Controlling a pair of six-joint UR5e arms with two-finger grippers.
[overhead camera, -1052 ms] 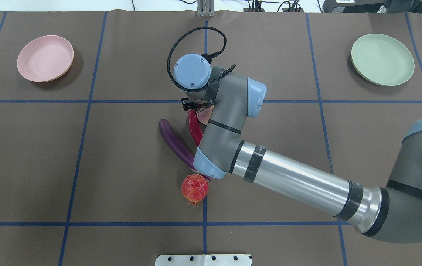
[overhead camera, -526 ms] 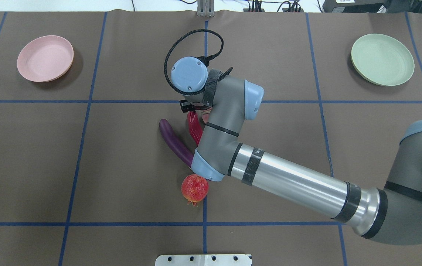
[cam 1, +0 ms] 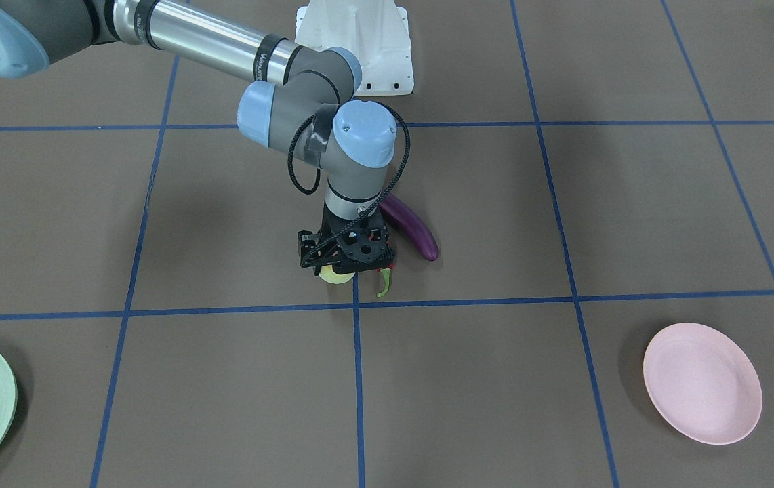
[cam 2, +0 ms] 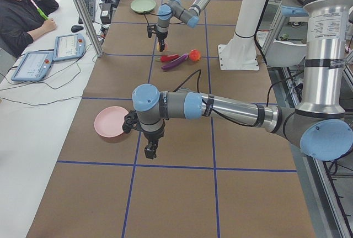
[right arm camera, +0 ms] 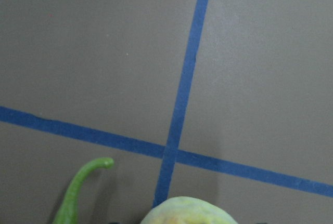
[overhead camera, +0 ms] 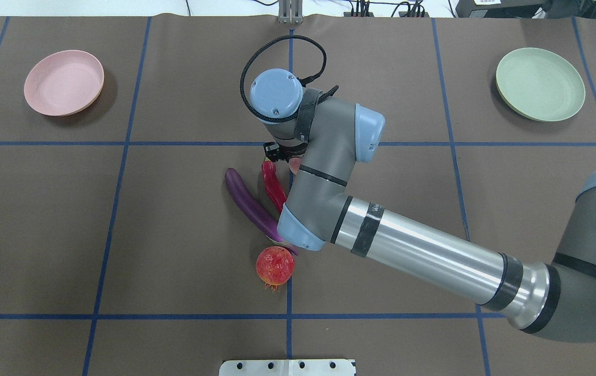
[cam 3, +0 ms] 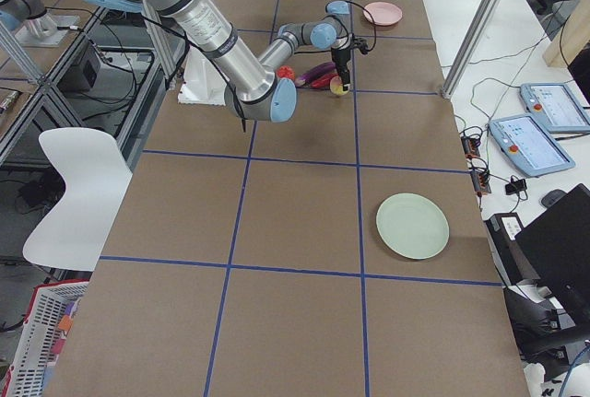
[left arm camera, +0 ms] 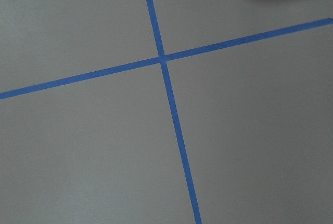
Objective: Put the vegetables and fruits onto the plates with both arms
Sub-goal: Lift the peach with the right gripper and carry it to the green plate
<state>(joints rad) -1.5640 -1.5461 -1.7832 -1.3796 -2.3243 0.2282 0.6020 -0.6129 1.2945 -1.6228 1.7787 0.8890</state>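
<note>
My right gripper [cam 1: 345, 267] stands at the table's middle, shut on the yellow-pink peach [cam 1: 334, 275], whose top fills the bottom edge of the right wrist view [right arm camera: 188, 211]. The red chili [overhead camera: 273, 184] lies just beside it, green stem [right arm camera: 78, 187] curling up. The purple eggplant [overhead camera: 248, 203] lies left of the chili, and the red-yellow round fruit [overhead camera: 275, 265] sits nearer the robot. The pink plate [overhead camera: 64, 82] and the green plate [overhead camera: 540, 83] hold nothing. My left gripper [cam 2: 149, 151] hangs near the pink plate [cam 2: 112, 122]; I cannot tell its state.
A white pedestal [cam 1: 360, 41] stands at the robot's side of the table. Blue tape lines grid the brown mat. A person sits at tablets [cam 2: 33, 64] beyond the far table edge. A white chair [cam 3: 78, 194] stands off the table.
The right wrist edged left, then back right and slightly farther from the robot. The peach shifted a little right with it. The other produce and both plates stayed put.
</note>
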